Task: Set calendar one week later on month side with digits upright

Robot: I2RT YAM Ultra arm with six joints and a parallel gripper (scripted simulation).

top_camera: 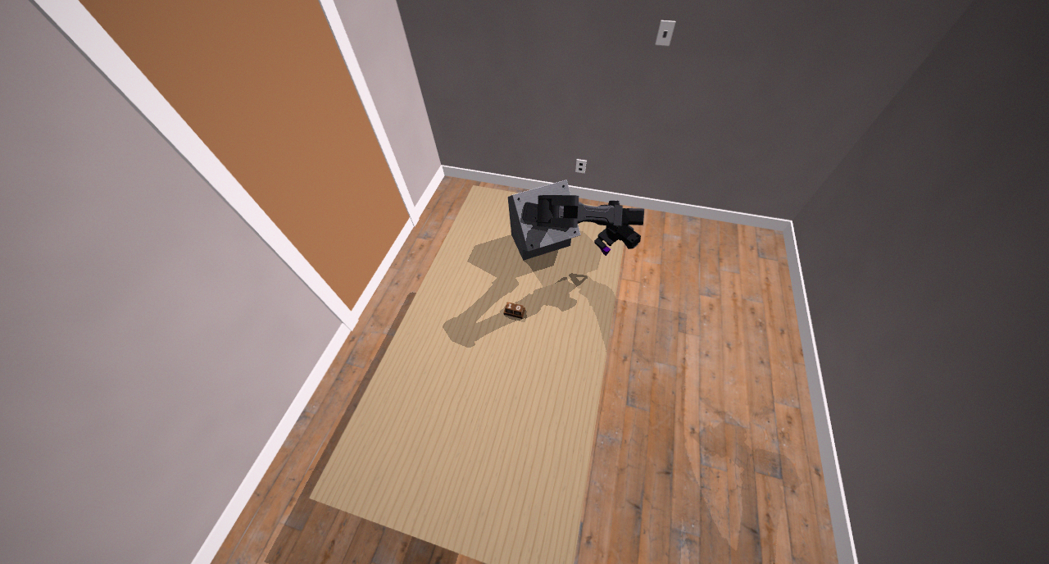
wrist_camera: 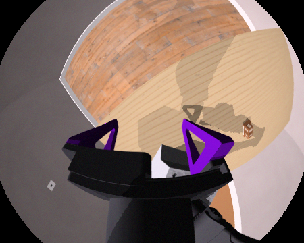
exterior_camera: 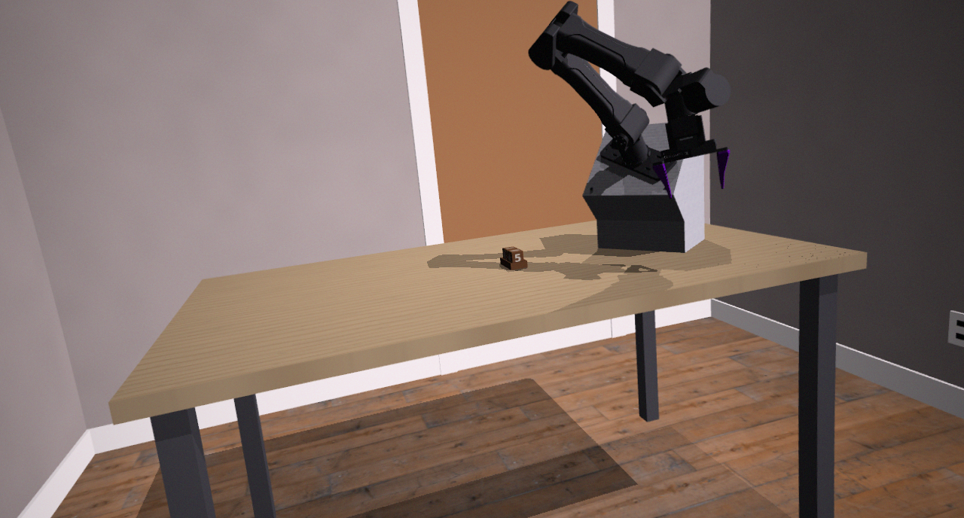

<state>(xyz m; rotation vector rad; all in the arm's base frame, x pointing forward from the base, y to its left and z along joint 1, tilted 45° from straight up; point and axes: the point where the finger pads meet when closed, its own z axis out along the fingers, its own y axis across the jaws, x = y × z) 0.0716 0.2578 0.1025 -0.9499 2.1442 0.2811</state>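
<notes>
The small brown calendar stands on the table, its two cubes side by side in the tray (top_camera: 514, 316) (exterior_camera: 514, 265). In the top view the left cube (top_camera: 510, 307) shows a white 1 and the right cube (top_camera: 518, 308) a 0. In the exterior view an end face of the near cube (exterior_camera: 517, 257) shows a 5. In the wrist view the calendar (wrist_camera: 248, 129) is small at the right; its digits are unclear. No month's name is readable. My gripper (exterior_camera: 696, 191) (wrist_camera: 150, 122) is open and empty, high above the table and well away from the calendar, on the arm base's side.
The table (top_camera: 469, 429) (exterior_camera: 323, 319) (wrist_camera: 260, 67) carries the arm's grey angled base (top_camera: 546, 247) (exterior_camera: 640, 233), beside the calendar. The arm's shadow falls across the table around the tray. The table's long edge lies beneath the gripper's side. Walls stand behind the arm.
</notes>
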